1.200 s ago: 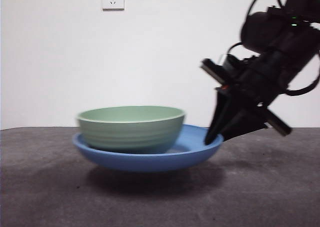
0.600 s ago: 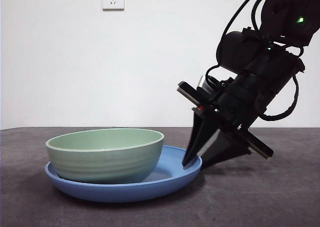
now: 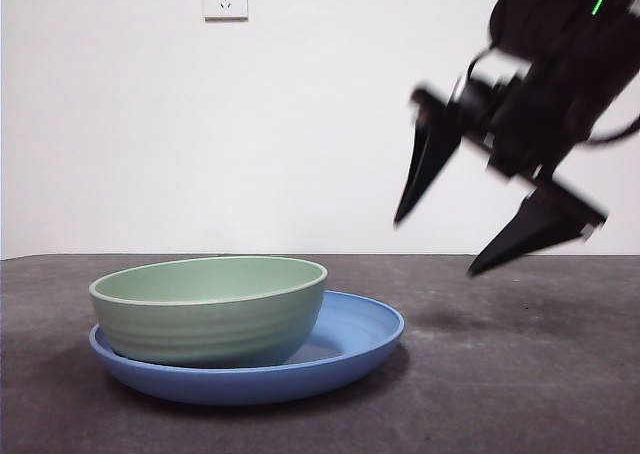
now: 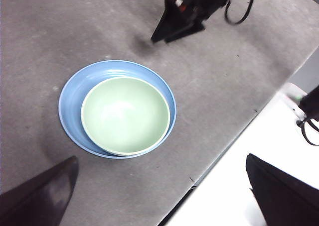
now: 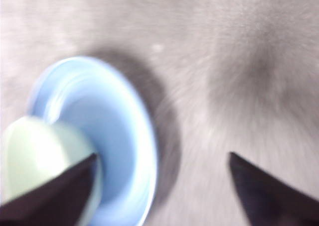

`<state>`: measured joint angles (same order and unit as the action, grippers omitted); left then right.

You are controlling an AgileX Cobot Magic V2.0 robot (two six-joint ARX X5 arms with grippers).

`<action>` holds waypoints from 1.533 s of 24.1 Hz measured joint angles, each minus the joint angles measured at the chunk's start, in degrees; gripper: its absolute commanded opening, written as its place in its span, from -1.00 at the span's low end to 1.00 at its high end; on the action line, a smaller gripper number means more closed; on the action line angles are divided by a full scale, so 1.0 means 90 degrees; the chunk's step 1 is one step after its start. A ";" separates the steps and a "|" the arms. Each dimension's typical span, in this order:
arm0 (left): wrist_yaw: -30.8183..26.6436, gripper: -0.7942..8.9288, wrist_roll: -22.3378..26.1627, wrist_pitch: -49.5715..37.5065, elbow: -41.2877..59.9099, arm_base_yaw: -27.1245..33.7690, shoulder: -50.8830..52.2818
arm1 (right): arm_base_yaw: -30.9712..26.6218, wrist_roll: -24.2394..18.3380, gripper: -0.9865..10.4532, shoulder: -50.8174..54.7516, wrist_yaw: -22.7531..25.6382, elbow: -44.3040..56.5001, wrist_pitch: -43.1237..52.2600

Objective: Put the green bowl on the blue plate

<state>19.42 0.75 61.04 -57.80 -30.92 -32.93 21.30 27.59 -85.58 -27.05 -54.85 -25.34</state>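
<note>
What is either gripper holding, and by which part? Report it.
Nothing. The right gripper hangs open in the air beside the blue plate; the left gripper is open too. The green bowl sits in the plate.

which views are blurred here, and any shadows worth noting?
Front view: right gripper motion-smeared, jaws wide open; green bowl and blue plate sharp, soft shadow under the plate. Right wrist view: whole frame blurred, bowl and plate edges smeared. Left wrist view: sharp; a dark shadow patch on the table beside the right gripper.
</note>
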 measured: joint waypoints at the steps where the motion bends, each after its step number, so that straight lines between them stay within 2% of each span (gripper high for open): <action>1: 0.0000 0.32 0.0000 0.0000 0.0000 -0.0058 0.0000 | 0.0002 -0.0104 0.20 0.0425 0.0056 0.0000 -0.0357; 8: 0.0000 0.32 0.0000 0.0000 0.0000 -0.0148 0.0000 | 0.0277 -0.0882 0.25 0.3582 0.0702 -0.0022 -0.2956; 15: 0.0000 0.32 0.0000 0.0000 0.0000 -0.0151 0.0000 | 0.0593 -0.1183 0.25 0.5214 0.0721 -0.0022 -0.3961; 24: 0.0000 0.32 -0.0005 0.0000 0.0000 -0.0151 0.0000 | 0.0634 -0.1260 0.25 0.6171 0.1035 -0.0022 -0.4107; 34: 0.0000 0.31 -0.0005 0.0000 0.0000 -0.0151 0.0000 | 0.0631 -0.1362 0.25 0.6232 0.1035 -0.0022 -0.4107; 36: 0.0000 0.21 -0.0005 0.0000 0.0000 -0.0151 0.0000 | 0.0634 -0.1367 0.23 0.6232 0.1032 -0.0022 -0.4107; 37: 0.0000 0.05 -0.0002 0.0000 0.0000 -0.0151 0.0000 | 0.0634 -0.1370 0.14 0.6232 0.1030 -0.0022 -0.4107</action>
<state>19.42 0.73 61.04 -57.80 -32.27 -32.93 27.00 15.27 -29.50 -17.78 -55.05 -62.30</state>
